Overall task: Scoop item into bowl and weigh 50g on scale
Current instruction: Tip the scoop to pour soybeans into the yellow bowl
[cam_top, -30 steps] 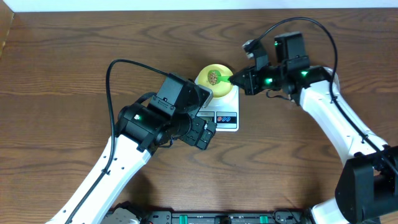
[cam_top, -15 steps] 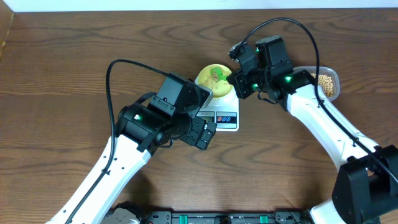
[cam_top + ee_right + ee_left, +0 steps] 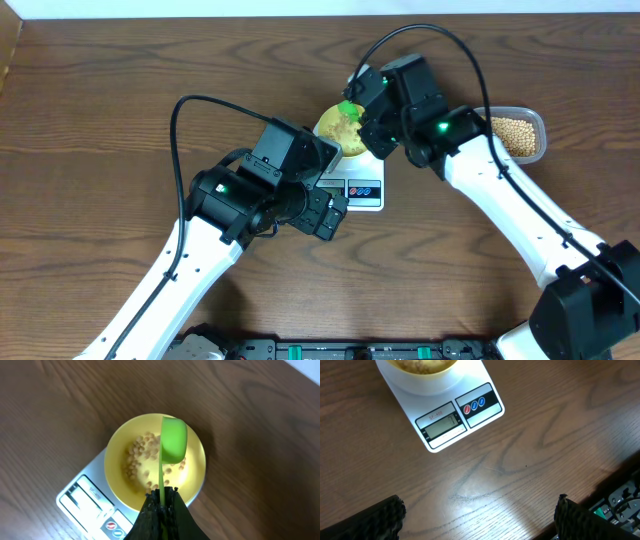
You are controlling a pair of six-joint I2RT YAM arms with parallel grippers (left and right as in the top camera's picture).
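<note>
The pale yellow bowl (image 3: 116, 462) stands on the white scale (image 3: 485, 380), with tan beans (image 3: 140, 452) in it. My right gripper (image 3: 161, 494) is shut on the handle of a green scoop (image 3: 173, 440), which is turned over above the bowl. From overhead the scoop (image 3: 350, 108) sits over the bowl (image 3: 328, 127) and the scale (image 3: 362, 190). My left gripper (image 3: 477, 515) is open and empty, well above the table in front of the scale's display (image 3: 440, 425). More beans (image 3: 512, 136) lie in a clear tub (image 3: 538, 124) at the right.
The left arm (image 3: 265, 185) is held well above the scale's left front. The right arm (image 3: 500, 190) stretches from the right over the table. The wooden table's front edge and a black rail (image 3: 620, 505) show at the lower right of the left wrist view.
My right gripper has moved left over the bowl and turned the scoop over; the beans that were in the scoop now lie in the bowl. The tub has come into view. The left arm is still.
</note>
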